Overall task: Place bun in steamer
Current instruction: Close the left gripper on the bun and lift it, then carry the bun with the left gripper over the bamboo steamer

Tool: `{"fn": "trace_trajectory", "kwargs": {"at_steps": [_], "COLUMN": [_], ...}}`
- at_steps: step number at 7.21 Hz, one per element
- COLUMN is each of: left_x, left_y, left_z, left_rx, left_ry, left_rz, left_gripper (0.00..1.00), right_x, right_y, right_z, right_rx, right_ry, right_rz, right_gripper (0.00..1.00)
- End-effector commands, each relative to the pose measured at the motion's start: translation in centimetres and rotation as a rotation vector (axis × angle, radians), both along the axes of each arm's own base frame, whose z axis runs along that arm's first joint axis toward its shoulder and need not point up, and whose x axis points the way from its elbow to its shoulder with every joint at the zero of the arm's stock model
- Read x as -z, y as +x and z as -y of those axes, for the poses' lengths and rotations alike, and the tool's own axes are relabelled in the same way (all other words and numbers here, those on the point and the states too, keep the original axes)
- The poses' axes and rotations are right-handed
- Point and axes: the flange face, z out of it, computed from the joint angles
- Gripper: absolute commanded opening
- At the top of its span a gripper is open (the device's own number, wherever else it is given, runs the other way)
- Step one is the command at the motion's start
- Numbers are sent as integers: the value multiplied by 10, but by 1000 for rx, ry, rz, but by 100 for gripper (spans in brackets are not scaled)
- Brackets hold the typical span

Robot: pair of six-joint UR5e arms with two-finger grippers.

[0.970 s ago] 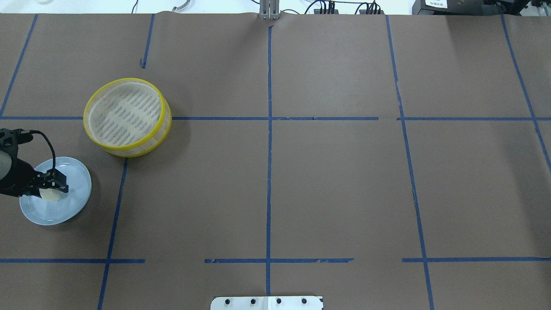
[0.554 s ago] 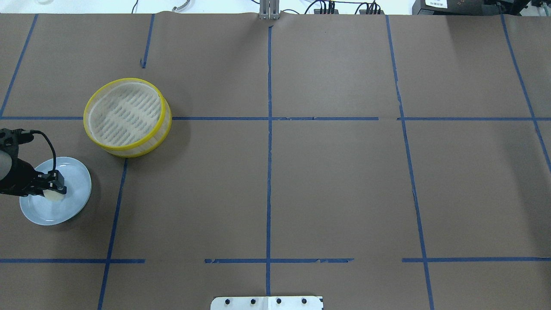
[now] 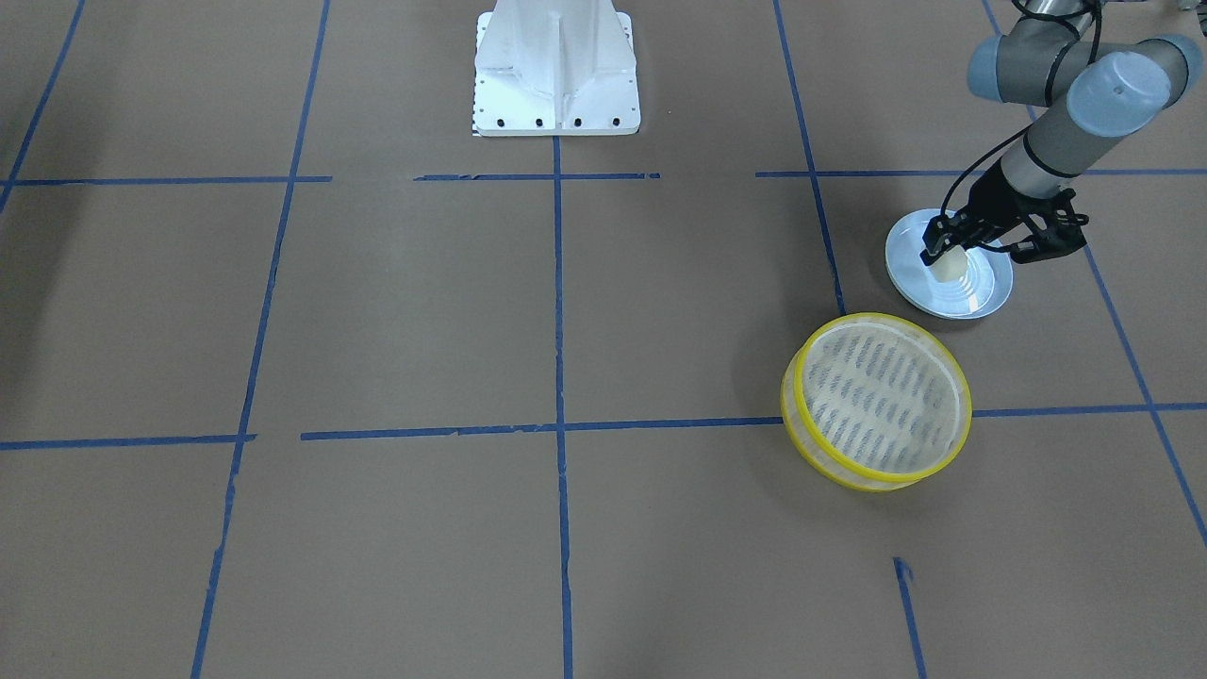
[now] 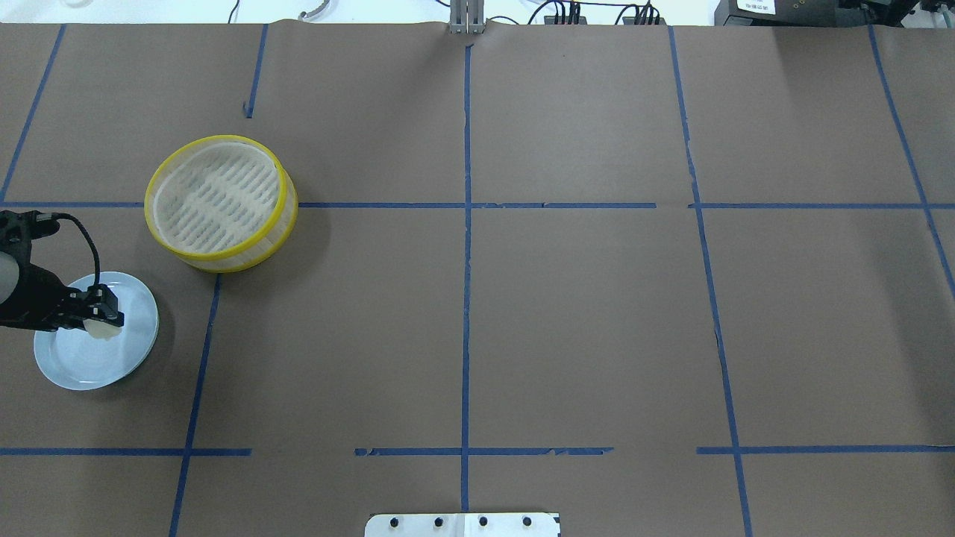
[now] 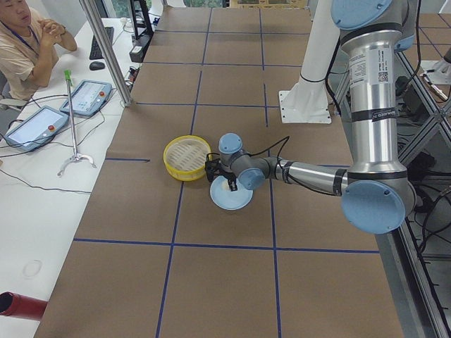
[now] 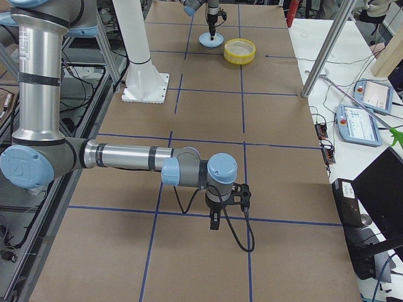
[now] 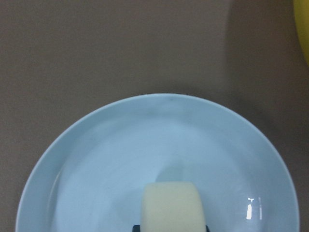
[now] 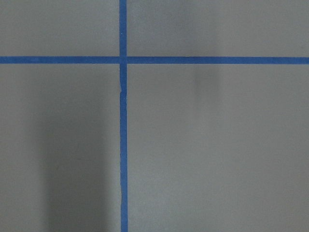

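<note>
- Front-facing: my left tool (image 3: 950,250) is clamped on the bun (image 3: 951,268), over the middle of the pale blue plate (image 3: 990,294). The empty steamer (image 3: 882,401) sits at 7 o'clock from the plate, just apart from it.
- Overhead: the bun (image 4: 103,332) is pinched in the narrowed fingers over the plate. The steamer (image 4: 216,198) is at 1 o'clock from it on the desk (image 4: 582,313).
- Left side: I can't tell whether the bun clears the plate.
- Right side: my right tool (image 6: 215,221) hangs low over the desk; it is fully open.
- Left wrist: the bun fills 6 o'clock, with the plate beneath.
- Right wrist: blue tape (image 8: 123,145) crosses on the desk.
</note>
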Motion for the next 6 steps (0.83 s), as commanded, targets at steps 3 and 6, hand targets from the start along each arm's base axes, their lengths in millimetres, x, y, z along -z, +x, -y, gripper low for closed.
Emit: {"fn": "trace_trajectory", "kwargs": {"at_steps": [3,6], "left_x": [98,126], "left_y": [-8,48], "left_z": [56,154], "left_rx": [113,195], "left_ry": [102,107], "left_rz": [-124,-21], "left_gripper": [45,42], "right_x": [0,0], "right_y": [0,0], "right_z": [0,0], "right_rx": [0,0], "right_ry": [0,0], "right_rz": [0,0], "right_gripper": [100,100]}}
